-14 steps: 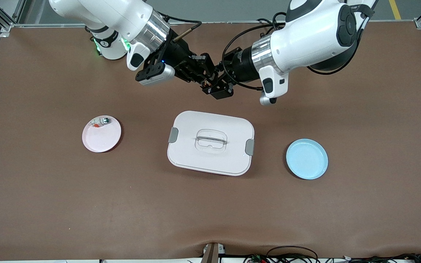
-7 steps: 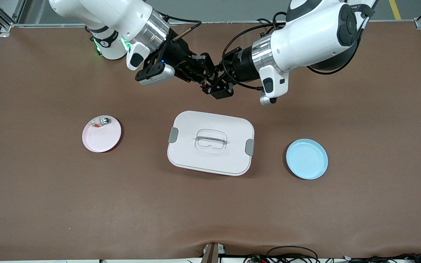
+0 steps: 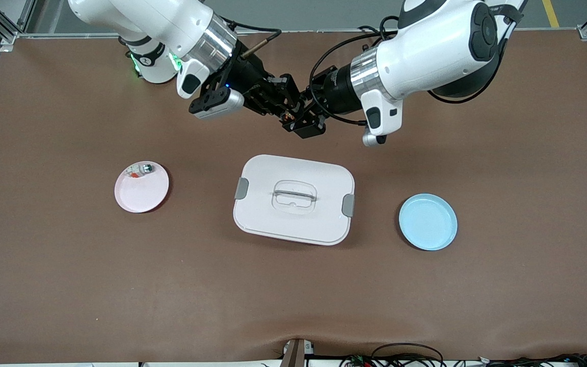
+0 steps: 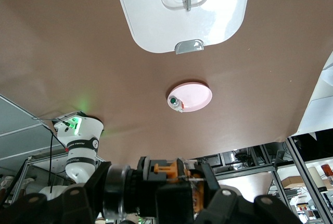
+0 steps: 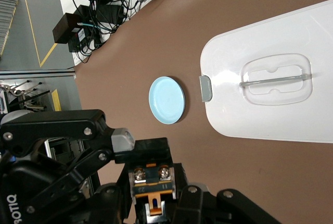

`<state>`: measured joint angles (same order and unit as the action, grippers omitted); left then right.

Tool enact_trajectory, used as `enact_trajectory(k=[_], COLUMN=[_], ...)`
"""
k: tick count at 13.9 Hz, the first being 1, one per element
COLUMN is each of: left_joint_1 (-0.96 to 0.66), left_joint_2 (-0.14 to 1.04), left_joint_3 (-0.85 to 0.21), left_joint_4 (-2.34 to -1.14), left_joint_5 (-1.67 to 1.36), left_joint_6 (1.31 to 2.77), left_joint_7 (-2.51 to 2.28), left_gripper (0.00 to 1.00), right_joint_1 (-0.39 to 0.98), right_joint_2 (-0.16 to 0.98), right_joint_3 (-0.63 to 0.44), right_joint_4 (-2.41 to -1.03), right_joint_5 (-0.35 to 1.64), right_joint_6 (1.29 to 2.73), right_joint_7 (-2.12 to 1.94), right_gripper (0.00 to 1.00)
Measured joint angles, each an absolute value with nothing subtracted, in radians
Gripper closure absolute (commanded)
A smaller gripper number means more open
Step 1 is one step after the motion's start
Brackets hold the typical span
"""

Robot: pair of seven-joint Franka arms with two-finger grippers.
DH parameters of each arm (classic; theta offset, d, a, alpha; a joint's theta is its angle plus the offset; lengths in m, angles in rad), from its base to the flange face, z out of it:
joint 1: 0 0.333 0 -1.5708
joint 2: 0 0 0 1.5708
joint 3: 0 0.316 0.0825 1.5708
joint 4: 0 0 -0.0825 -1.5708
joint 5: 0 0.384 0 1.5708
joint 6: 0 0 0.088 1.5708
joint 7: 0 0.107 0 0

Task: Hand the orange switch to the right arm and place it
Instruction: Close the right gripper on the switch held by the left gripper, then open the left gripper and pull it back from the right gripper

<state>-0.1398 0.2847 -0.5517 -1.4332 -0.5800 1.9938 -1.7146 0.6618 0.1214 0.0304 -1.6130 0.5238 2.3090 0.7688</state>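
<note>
Your front view looks down from high across the table point(image 3: 69, 285), facing both arm bases along its top edge. Your left wrist view looks past its own gripper point(image 4: 171, 193) at the white lidded box point(image 4: 156, 21) and pink plate point(image 4: 195, 96). Your right wrist view looks past its gripper point(image 5: 153, 195) at the same box point(image 5: 291, 114) and the blue plate point(image 5: 166, 100). All three views share the box point(image 3: 293, 199).

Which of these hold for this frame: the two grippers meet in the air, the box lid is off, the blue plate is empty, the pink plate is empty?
1. The left gripper and right gripper meet above the table, with the orange switch between them. True.
2. The white box has its lid off. False: it is on.
3. The blue plate is empty. True.
4. The pink plate is empty. False: a small white-and-silver piece lies in it.
</note>
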Motion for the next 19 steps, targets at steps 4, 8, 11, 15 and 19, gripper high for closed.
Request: enact_trajectory(k=[4, 8, 11, 15, 19], left_joint_1=[-0.143, -0.143, -0.143, -0.142, -0.131], left_joint_2=[0.285, 0.285, 0.286, 0.286, 0.286], left_joint_3=[-0.552, -0.552, -0.551, -0.551, -0.550], left_joint_4=[-1.435, -1.435, -1.435, -1.435, -1.435], left_joint_5=[-0.562, -0.562, -0.562, -0.562, -0.536], left_joint_6=[1.994, 1.994, 1.994, 1.995, 1.996], left_joint_7=[-1.715, -1.715, -1.715, -1.715, -1.715], left_gripper=[0.00, 0.00, 0.00, 0.00, 0.00], right_joint_1=[0.662, 0.662, 0.649, 0.613, 0.584], right_joint_2=[0.121, 0.122, 0.124, 0.126, 0.126], right_joint_3=[0.031, 0.030, 0.026, 0.021, 0.021], right_joint_4=[-1.609, -1.608, -1.608, -1.607, -1.606], right_joint_5=[0.524, 0.523, 0.523, 0.472, 0.371], right_joint_6=[2.308, 2.307, 2.261, 2.162, 2.032], right_joint_7=[0.769, 0.740, 0.617, 0.510, 0.311], right_gripper=[1.00, 1.00, 1.00, 1.00, 1.00])
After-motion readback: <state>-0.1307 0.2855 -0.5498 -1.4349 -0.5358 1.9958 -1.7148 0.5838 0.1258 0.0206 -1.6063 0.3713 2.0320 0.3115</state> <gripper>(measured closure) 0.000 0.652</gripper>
